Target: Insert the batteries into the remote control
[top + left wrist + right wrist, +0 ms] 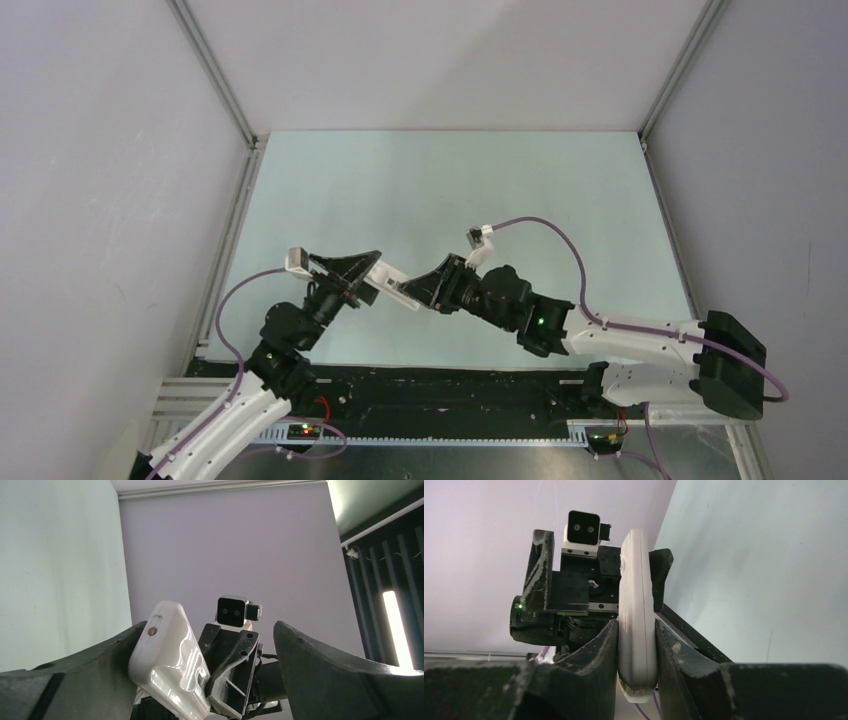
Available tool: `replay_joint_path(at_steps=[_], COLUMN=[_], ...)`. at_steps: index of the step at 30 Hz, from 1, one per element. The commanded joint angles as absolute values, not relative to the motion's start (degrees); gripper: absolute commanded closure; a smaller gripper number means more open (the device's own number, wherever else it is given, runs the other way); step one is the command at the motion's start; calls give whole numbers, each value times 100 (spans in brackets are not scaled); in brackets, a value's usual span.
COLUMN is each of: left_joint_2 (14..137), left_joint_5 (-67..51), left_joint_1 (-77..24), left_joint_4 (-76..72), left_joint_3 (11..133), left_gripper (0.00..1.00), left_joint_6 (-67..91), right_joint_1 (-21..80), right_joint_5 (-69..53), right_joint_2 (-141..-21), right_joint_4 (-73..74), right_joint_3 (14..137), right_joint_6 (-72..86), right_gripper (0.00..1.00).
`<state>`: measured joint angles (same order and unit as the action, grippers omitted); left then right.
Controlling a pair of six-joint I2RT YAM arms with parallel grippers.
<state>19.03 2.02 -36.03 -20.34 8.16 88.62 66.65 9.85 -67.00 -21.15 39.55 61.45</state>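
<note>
Two hands met at one thing: the slim white plastic remote control (392,283), held in the air above the pale green bench (450,180), well clear of it. My right hand (425,290) had it. Seen from that wrist, the hand (636,630) was closed part-way, with a pad pressed flat on each broad side of the remote control (636,625), which showed edge-on.

My left hand (368,280) stood spread wide around the other end and gripped nothing. From its own wrist camera, one of its fingers (100,660) lay against the remote control (170,665) and the other stood well apart from it.

What mattered was the long axis. The remote control ran lengthwise from the left hand to the right, so each hand sat at one end of it and faced the other along its length. Neither arm was nearer than the other.

I judged that the left hand could back straight off its end, along that axis, without knocking the remote control askew in the right hand's hold.

No batteries showed in any view, so I could not tell which way they lay from the remote control. Nor could I tell whether its recess faced up.
</note>
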Motion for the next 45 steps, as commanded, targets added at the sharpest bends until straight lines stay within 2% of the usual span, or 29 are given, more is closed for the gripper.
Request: replay_joint_path(at_steps=[1,8,12,16,22,28,33,38,40,45], left_joint_2=[2007,2085,2093,2119,1873,1719,1692,1521,1367,1079], left_joint_5=[124,-143,-44,237,232,279,414,544,629,806], left_joint_1=[-3621,-3617,-3619,-3620,-3619,-3613,-3620,-3614,-3617,-3621], left_joint_4=[-2211,-1658,-532,629,1085,1356,1715,2196,2331,2567], left_joint_3=[870,963,1234,1586,1534,1676,1813,1846,1846,1829], left_gripper=[1,0,1,2,2,2,2,2,1,1], left_joint_6=[8802,8357,7672,6961,6652,6406,6252,6193,6193,6242], right_joint_1=[6649,6394,6088,6072,6280,6455,6564,6715,6838,6954], right_joint_5=[1124,1925,2718,3723,4709,5552,5978,6240,6156,5693], right_joint_2=[-6344,-5480,-5090,-5284,-6224,-7249,-8676,-10185,-10529,-11087], right_joint_4=[-2242,-1278,164,1244,1830,1267,1195,2019,2380,3149], right_joint_3=[3955,3954,3970,3971,4090,4228,4709,5495,5739,6257], right_joint_6=[5885,5361,4671,3451,2240,1396,764,874,1125,1510], right_gripper=[100,100,100,100,100,100,100,100,97,84])
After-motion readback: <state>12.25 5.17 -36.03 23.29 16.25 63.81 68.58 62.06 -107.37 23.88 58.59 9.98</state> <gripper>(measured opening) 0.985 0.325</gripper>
